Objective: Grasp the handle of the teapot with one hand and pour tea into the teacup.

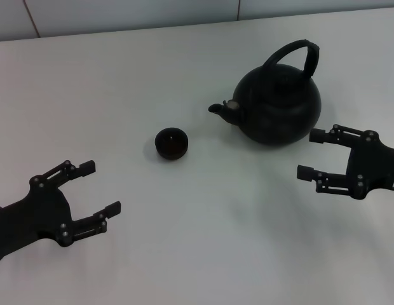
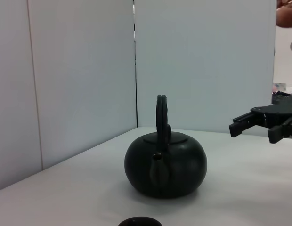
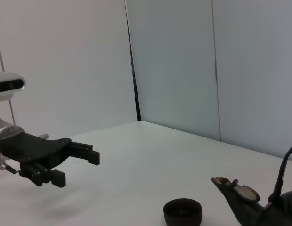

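The round black teapot [image 1: 278, 105] with its arched handle [image 1: 293, 54] upright stands far right, spout toward the small dark teacup [image 1: 171, 143] left of it, both grippers spread and empty, right gripper [image 1: 318, 155] just beside the pot, left gripper [image 1: 100, 187] near-left, fitting either pre-grasp or after set-down.

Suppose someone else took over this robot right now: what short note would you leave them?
Left gripper: open, holds nothing, low on the robot's left.
Right gripper: open, holds nothing, beside the teapot, not touching.
Teapot stands upright on the table, handle up, spout toward the teacup.
Whether the cup holds tea cannot be told, so this fits both before pouring and after setting the pot back.
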